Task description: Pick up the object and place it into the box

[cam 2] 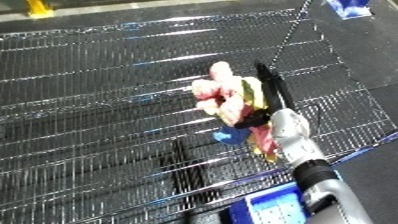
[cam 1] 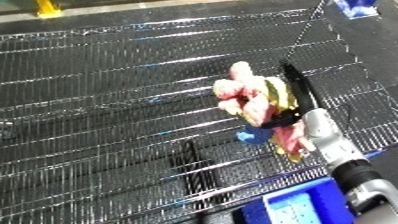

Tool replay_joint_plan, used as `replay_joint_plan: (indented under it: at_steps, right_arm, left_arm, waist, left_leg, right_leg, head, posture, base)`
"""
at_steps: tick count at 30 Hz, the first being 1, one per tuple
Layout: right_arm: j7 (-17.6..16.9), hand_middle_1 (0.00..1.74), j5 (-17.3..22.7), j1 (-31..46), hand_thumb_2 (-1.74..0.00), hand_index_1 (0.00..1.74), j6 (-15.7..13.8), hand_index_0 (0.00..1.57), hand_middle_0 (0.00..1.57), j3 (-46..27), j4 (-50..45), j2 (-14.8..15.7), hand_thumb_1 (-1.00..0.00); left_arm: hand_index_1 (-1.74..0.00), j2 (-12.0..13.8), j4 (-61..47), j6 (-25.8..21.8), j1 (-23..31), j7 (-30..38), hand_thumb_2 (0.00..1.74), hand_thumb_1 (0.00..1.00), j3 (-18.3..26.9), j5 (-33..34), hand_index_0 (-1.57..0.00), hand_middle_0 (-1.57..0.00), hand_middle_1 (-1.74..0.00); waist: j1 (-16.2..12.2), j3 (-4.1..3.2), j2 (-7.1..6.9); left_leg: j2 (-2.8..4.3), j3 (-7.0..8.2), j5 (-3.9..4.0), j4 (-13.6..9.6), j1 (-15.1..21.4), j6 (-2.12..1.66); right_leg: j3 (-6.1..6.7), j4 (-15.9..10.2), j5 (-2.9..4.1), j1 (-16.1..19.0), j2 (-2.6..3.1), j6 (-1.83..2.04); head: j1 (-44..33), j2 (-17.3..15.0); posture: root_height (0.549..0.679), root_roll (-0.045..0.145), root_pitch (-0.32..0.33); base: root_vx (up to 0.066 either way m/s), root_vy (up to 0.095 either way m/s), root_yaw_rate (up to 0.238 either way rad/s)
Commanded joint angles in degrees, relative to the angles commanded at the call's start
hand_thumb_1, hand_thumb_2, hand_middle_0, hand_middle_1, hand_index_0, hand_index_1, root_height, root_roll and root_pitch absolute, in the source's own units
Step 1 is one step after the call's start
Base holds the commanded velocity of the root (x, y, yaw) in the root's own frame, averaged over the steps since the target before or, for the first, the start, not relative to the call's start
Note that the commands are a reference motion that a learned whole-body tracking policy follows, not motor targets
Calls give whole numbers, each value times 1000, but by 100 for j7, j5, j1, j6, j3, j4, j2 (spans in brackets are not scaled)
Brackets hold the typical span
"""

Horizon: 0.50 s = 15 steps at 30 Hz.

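The right robot hand [cam 1: 298,90], black and slim at the end of a silver forearm, has its fingers still open beside a soft toy [cam 1: 258,102], a pink plush figure with yellow and dark bands, a trace of blue low down and a pink part below. The toy sits beside the hand at mid-right of the view, and the wire mesh surface [cam 1: 107,100] fills most of the scene; I cannot tell whether the toy's lower part touches the mesh. A dark shadow lies on the mesh down and to the left of the toy. At the lower right edge a blue bin [cam 1: 302,205] shows its rim just beside the forearm. The left robot hand is nowhere in view.

Judging by this, the toy is not yet grasped and closing the hand on it is the step in hand. The next move calls for closing the fingers around the toy and lifting it, then bringing it back and down over the bin's opening, keeping its lower part from catching on the rim, then letting go once it is over the inside.
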Motion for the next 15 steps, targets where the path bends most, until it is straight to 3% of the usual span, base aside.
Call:
replay_joint_plan:
  at_steps: [5,15]
  right_arm:
    - [96,0,256,158,0,0,69,0,0,-134,211,68,0]
    - [332,870,298,527,-870,870,155,785,785,-129,124,228,-500]
  left_arm:
    - [-1740,-13,-19,6,90,1,1740,1000,41,-13,-1570,-1570,-1740]
    - [-1740,-12,30,-10,191,-21,1740,1000,208,-77,-1570,-1570,-1740]
  waist:
    - [8,0,34]
    - [8,0,-28]
  left_leg:
    - [28,-6,9,13,-80,-8]
    - [85,-17,19,20,-67,-26]
  right_leg:
    - [-19,5,0,-33,10,-8]
    - [-67,-34,13,61,30,-9]
  head:
    - [119,175]
    - [77,121]
  posture:
    - [611,88,-94]
    - [612,81,-103]
  base:
    - [-22,-20,22]
    - [-19,-19,4]
